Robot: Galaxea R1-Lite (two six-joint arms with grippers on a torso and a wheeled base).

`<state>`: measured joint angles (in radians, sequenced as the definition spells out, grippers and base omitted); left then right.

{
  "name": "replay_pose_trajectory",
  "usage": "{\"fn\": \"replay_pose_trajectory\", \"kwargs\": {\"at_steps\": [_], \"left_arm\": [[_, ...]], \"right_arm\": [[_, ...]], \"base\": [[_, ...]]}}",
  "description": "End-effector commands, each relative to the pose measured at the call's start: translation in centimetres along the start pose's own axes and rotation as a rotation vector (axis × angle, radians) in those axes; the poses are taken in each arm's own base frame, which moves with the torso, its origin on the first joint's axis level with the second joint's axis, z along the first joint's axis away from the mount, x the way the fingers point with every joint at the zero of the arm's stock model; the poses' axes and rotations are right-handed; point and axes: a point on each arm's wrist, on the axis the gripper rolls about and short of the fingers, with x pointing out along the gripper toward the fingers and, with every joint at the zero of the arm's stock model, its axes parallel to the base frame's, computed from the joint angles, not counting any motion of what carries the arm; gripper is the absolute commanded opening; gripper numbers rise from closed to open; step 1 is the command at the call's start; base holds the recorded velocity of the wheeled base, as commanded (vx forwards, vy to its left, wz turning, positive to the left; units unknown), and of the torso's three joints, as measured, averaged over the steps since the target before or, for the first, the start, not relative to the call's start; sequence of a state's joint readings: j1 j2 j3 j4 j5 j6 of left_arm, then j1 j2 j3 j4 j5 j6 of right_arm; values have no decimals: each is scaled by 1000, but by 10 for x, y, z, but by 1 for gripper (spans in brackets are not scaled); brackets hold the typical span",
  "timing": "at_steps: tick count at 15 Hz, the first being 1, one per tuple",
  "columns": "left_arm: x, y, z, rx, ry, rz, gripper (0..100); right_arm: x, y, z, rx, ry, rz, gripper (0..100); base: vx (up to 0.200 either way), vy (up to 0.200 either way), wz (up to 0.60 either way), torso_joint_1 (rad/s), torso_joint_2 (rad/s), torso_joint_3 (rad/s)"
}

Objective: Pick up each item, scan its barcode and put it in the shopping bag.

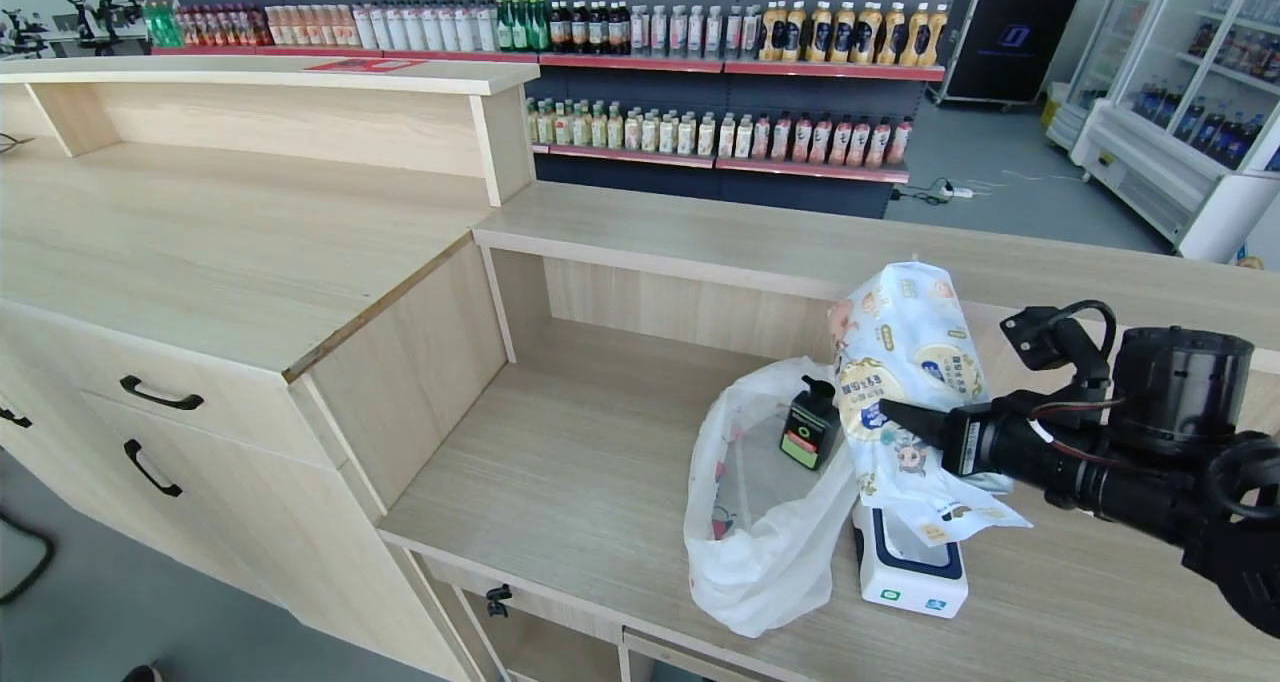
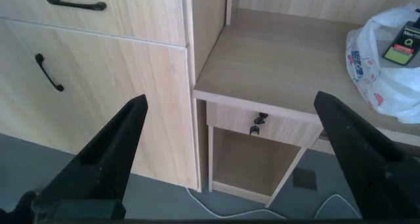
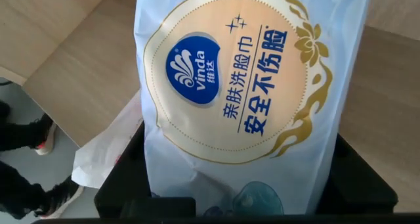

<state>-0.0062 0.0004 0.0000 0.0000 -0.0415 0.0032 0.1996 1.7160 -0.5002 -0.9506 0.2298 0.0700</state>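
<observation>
White tissue pack (image 1: 905, 352) was pinched by right hand (image 3: 243, 191) over scan box (image 1: 910, 567), left hand (image 2: 233, 152) spread; scanning apparently underway, bagging required next

- One white shopping bag (image 1: 760, 532) on the surface (image 1: 560, 482).
- One soft printed pack (image 1: 905, 357).
- One black pump bottle (image 1: 810, 434) with a green-and-red label.
- One white box-shaped device (image 1: 910, 577) beside the bag.
- Two shelf rows of bottles (image 1: 850, 32) behind.
- Three black drawer handles (image 1: 160, 394).
</observation>
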Motion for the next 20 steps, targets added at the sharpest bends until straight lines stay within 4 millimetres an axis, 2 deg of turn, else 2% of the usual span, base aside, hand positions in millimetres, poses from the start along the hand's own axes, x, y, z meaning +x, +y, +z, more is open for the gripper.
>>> {"fn": "replay_pose_trajectory", "kwargs": {"at_steps": [1,7,12,15,20], "left_arm": [[0,0,0,0,1,2,100],[0,0,0,0,1,2,100],[0,0,0,0,1,2,100],[0,0,0,0,1,0,100],[0,0,0,0,1,0,100]], "right_arm": [[12,1,-18,10,59,40,0],[20,3,-29,8,60,129,0],[26,3,-27,-16,-14,242,0],[33,4,-25,-130,-109,314,0],[48,2,-40,-169,-120,433,0]], "base": [[0,0,0,0,0,0],[0,0,0,0,0,0],[0,0,0,0,0,0],[0,0,0,0,0,0],[0,0,0,0,0,0]]}}
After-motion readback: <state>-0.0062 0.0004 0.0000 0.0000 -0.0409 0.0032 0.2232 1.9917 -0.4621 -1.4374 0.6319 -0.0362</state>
